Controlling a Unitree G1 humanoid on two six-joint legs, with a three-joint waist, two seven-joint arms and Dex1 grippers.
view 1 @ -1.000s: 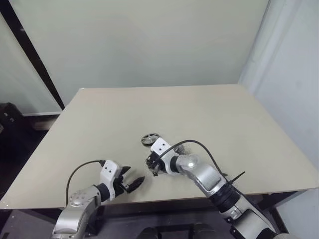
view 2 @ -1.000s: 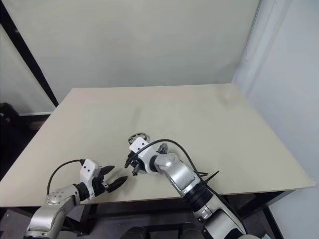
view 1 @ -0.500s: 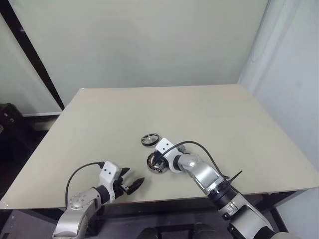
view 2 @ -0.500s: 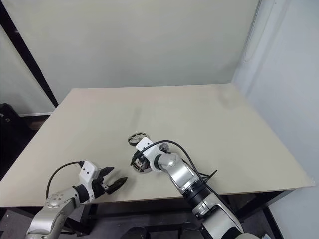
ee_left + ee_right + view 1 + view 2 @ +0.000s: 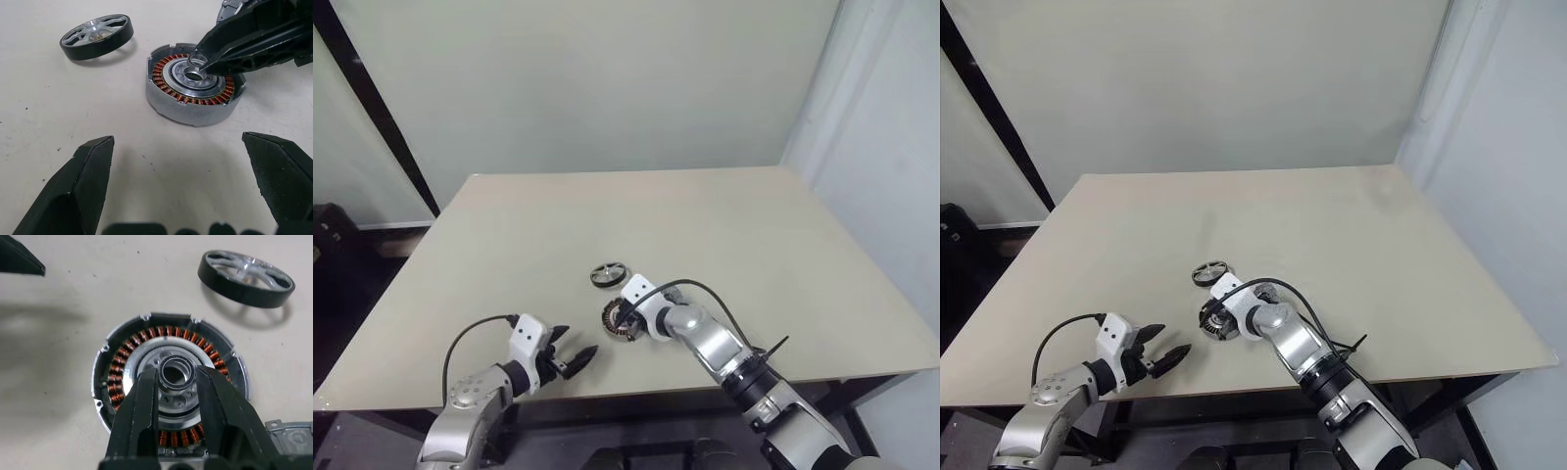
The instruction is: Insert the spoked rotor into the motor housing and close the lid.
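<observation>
The motor housing (image 5: 122, 367) lies flat on the table near the front edge, its copper windings facing up. My right gripper (image 5: 176, 374) is shut on its silvery central hub, one finger on each side. The lid (image 5: 289, 435), a silver-grey piece, sits at the housing's rim beside my right fingers. The spoked rotor (image 5: 97, 36), a dark ring with silver spokes, lies flat on the table just beyond the housing (image 5: 618, 322), apart from it. My left gripper (image 5: 177, 142) hovers open and empty a short way to the left of the housing, pointing at it.
The beige table (image 5: 724, 225) stretches far behind the parts. Its front edge (image 5: 636, 394) runs close behind both grippers. A black cable (image 5: 705, 289) loops over my right wrist. A wall stands behind the table.
My right gripper has come down with the housing, which was held tilted above the table and now lies flat on it. The left gripper has stayed where it was.
</observation>
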